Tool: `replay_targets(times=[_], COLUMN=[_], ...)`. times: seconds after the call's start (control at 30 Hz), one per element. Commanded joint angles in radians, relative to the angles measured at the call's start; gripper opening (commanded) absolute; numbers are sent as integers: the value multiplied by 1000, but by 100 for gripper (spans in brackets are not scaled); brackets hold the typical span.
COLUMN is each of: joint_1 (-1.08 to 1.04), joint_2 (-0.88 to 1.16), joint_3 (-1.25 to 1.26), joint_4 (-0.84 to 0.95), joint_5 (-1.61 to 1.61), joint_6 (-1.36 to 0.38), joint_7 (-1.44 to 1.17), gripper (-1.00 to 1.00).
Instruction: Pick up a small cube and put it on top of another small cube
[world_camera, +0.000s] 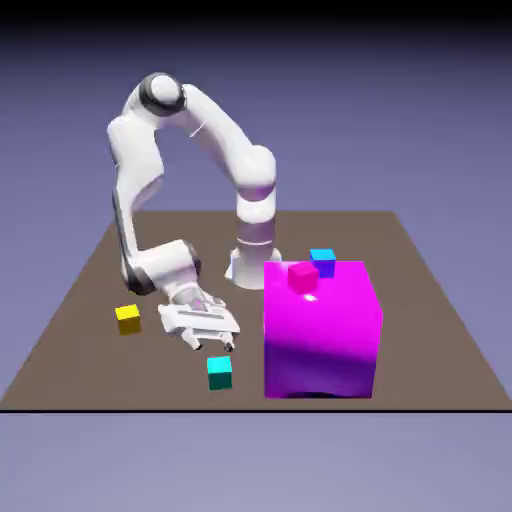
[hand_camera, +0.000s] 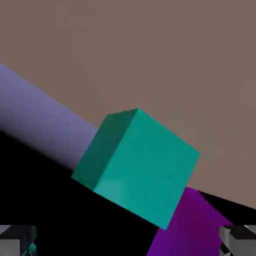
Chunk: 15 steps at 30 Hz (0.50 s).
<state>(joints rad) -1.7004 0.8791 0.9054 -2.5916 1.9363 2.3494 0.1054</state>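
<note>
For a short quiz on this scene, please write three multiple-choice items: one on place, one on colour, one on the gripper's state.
1. In the exterior view, the yellow cube lies where?
A) left of the cyan cube
B) right of it
C) on it

2. The largest block is:
A) green
B) magenta
C) white

3. The gripper is:
A) shut, empty
B) holding the yellow cube
C) open, empty

1 A: yellow sits farther left.
2 B: its faces show magenta.
3 C: fingertips stand wide apart, holding nothing.
</note>
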Motion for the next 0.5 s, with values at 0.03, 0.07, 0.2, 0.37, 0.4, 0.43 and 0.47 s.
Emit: replay_targets(times=[0.03, 0.07, 0.2, 0.37, 0.4, 0.43, 0.47], joint_1=[-58, -86, -102, 43, 64, 64, 64], joint_2=[63, 95, 209, 307, 322, 322, 322], joint_3=[24, 37, 3, -30, -35, -35, -35], joint_4=[-1, -1, -53, 87, 108, 108, 108], joint_5=[87, 131, 300, 349, 357, 357, 357], joint_6=[-20, -29, -10, -19, -20, -20, -20], joint_7=[-19, -29, -21, -54, -59, -59, -59], gripper=[0, 0, 0, 0, 0, -100, -100])
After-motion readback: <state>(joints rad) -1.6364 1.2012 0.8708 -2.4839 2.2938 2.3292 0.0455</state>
